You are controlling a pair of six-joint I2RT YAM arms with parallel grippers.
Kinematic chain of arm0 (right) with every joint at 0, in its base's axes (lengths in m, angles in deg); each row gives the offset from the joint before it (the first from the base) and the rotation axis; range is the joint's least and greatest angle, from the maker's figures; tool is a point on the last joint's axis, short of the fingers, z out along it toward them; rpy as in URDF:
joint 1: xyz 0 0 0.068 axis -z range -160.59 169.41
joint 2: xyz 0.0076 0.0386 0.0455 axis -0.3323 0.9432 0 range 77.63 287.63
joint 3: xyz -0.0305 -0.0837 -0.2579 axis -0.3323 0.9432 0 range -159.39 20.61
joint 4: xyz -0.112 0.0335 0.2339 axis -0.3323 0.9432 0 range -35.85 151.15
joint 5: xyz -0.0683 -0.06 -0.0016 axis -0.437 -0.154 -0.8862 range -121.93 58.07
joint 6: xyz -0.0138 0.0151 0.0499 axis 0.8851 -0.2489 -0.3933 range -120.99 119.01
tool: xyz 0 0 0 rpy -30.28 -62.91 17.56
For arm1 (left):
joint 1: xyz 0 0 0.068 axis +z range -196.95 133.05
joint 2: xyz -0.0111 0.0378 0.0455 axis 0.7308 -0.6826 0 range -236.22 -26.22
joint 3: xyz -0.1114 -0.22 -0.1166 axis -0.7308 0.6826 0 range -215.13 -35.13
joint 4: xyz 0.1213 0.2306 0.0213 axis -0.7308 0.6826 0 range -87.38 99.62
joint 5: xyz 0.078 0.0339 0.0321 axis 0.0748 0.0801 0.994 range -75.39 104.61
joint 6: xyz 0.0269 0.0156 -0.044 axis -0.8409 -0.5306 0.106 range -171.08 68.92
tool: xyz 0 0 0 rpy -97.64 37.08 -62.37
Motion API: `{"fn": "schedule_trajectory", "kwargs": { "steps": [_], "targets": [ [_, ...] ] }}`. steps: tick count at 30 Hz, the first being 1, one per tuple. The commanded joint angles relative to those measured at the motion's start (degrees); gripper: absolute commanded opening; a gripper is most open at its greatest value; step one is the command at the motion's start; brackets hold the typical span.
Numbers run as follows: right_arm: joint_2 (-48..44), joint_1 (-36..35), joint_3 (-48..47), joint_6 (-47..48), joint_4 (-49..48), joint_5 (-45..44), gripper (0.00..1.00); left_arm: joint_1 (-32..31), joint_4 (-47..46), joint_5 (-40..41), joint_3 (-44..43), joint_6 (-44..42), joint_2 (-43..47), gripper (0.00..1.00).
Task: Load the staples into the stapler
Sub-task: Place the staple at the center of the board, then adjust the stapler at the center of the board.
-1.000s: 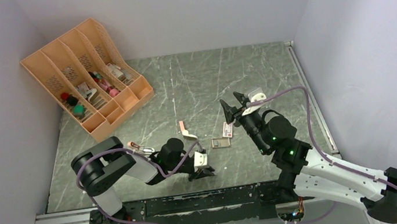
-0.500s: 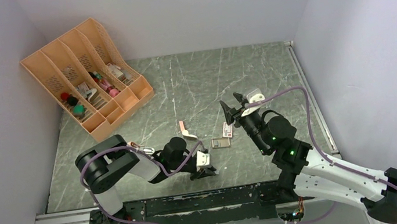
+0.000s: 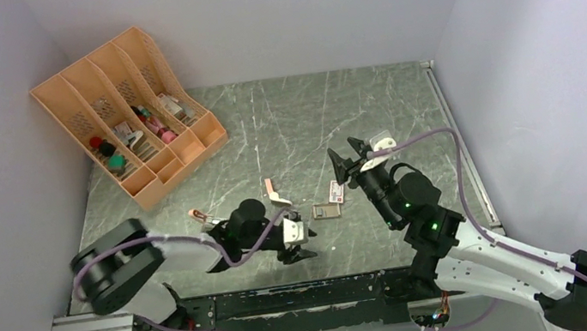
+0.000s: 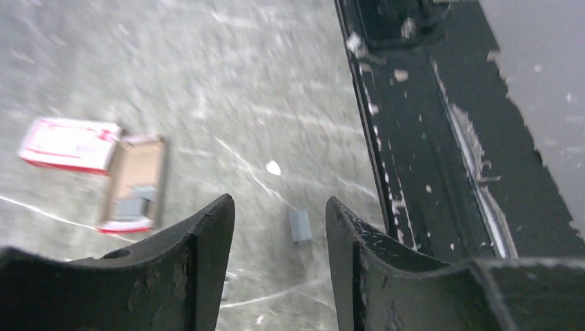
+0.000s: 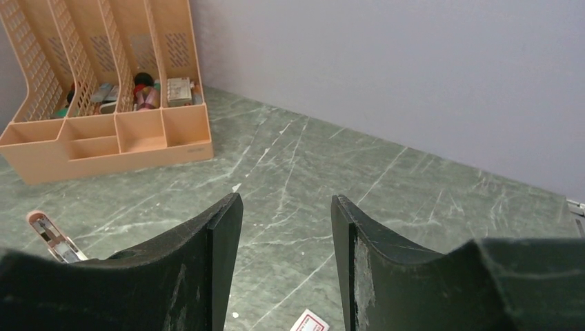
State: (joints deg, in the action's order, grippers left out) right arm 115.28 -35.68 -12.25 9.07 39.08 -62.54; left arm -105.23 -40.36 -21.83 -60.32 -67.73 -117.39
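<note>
Left gripper [image 4: 278, 203] hung parted, empty, over the staple strip [image 4: 300, 225] on the worktop [image 4: 207, 69], right gripper [image 5: 286, 200] parted and empty too; the pick needed centring, straight descent, gentle side pinch.

No readable text, red-and-white staple box [image 4: 69, 143] print perhaps lettering, too blurred

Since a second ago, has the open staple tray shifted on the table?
No. The staple tray sits at the same spot beside the red-and-white box, no nearer the black base rail.
</note>
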Motion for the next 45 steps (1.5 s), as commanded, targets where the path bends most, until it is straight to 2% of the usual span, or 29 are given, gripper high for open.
{"fn": "schedule_trajectory", "kwargs": {
  "steps": [1,4,7,9,12,15,22,30,35,45],
  "targets": [
    [1.2,0.2,-0.5,-5.1,3.5,-2.4,0.54,0.3,2.9,4.6,1.1,1.0,12.4,0.56],
    [3.7,0.3,-3.0,-11.1,8.8,-4.5,0.55,2.7,3.8,9.3,3.1,4.1,22.0,0.57],
    [7.0,2.1,-3.4,-15.4,10.7,-1.6,0.56,5.8,4.8,16.4,5.6,9.5,31.7,0.61],
    [10.2,5.0,-4.2,-17.6,11.4,4.2,0.56,7.9,7.0,25.1,6.1,13.7,37.3,0.65],
    [16.9,11.1,-6.8,-20.4,13.0,16.5,0.56,11.7,11.5,33.5,5.5,19.0,43.7,0.73],
    [23.8,14.3,-8.0,-20.6,11.3,28.5,0.56,14.4,18.4,40.2,2.3,20.9,46.5,0.75],
    [41.3,21.7,-12.0,-24.2,5.2,51.0,0.56,16.5,29.4,37.9,-4.2,17.1,47.0,0.75],
    [54.9,23.1,-14.1,-26.8,-2.5,64.4,0.57,16.7,29.9,35.5,-3.9,13.3,45.6,0.75],
    [59.8,23.0,-13.8,-27.1,-5.6,65.1,0.57,16.7,30.4,34.3,-4.7,12.8,44.5,0.75],
    [64.6,23.0,-15.7,-24.4,-4.4,67.1,0.54,16.7,30.4,31.4,-4.7,12.8,44.5,0.75]
  ]
}}
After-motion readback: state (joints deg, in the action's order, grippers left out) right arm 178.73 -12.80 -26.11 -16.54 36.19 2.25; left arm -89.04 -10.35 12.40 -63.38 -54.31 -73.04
